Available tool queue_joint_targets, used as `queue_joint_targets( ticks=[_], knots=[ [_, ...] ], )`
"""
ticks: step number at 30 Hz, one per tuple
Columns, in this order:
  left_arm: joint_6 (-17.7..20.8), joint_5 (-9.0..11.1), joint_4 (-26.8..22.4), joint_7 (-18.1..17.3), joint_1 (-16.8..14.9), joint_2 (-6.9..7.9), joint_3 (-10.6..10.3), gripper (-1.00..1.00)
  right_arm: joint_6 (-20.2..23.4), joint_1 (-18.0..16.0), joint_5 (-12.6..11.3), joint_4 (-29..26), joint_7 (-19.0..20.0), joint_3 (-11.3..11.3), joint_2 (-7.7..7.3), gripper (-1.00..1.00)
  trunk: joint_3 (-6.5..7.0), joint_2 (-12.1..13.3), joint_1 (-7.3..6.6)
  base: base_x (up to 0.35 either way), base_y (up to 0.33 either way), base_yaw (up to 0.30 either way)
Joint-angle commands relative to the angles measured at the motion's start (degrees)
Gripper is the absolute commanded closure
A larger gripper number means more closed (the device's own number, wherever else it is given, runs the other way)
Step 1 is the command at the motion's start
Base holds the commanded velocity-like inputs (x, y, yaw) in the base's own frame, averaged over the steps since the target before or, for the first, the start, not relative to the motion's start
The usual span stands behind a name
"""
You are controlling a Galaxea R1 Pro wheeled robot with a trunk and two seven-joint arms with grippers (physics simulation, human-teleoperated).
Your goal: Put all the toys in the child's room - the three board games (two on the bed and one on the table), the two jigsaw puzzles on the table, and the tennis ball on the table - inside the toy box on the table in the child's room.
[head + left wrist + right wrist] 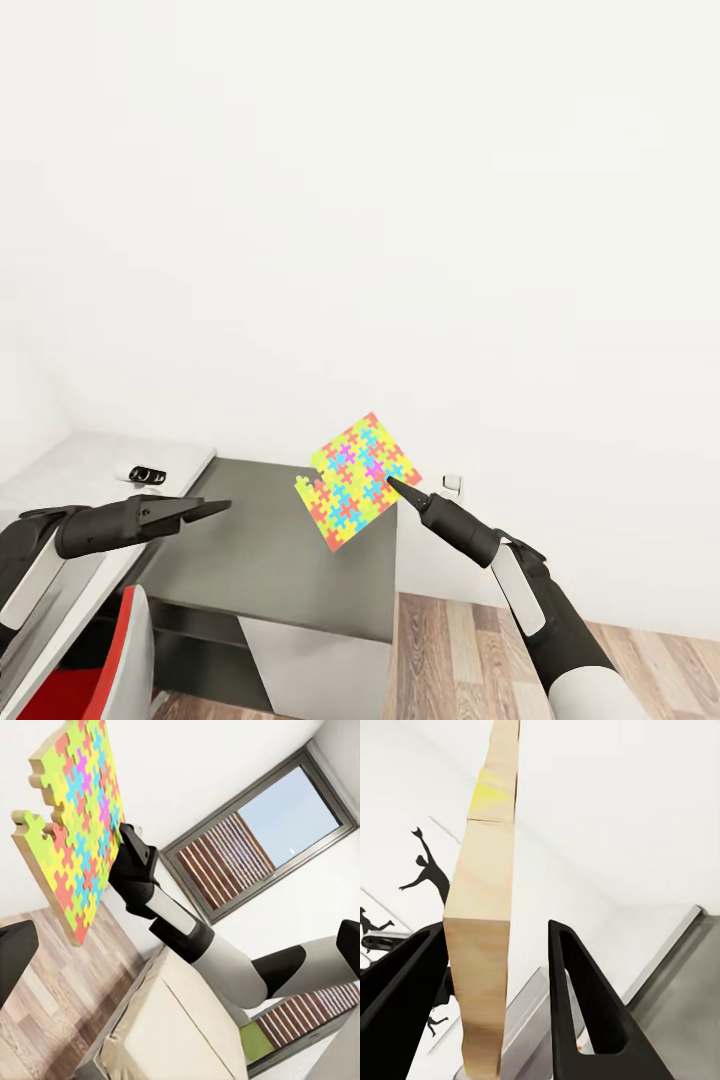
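Open air above dark worktop [270, 560] between the two tools, puzzle [358, 480] held upright in that gap, red chair [110, 660] crowding left arm, wall close behind

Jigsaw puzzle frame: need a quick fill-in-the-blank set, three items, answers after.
1. The jigsaw puzzle is held by the ____ claw.
2. The puzzle hangs in the air, tilted, above the dark ____.
3. The left claw holds ____.
4. The floor is made of ____ planks.

Missing words: right; table; nothing; wooden
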Motion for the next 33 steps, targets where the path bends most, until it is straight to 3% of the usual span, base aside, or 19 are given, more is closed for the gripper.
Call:
queue_joint_targets(
  ticks=[1,33],
  knots=[
    [0.6,0.06,0.0,-0.21,-0.05,0.01,-0.03,-1.0,0.48,-0.05,-0.13,0.0,0.14,-0.14,0.05,1.0,-0.03,-0.12,0.04,0.0,0.0,0.062],
    [0.56,0.0,0.0,-0.4,-0.04,-0.11,-0.4,-1.0,0.24,-0.05,0.27,-0.64,-0.42,0.14,0.13,1.0,2.37,-0.12,0.04,0.0,-0.02,0.091]
  ],
)
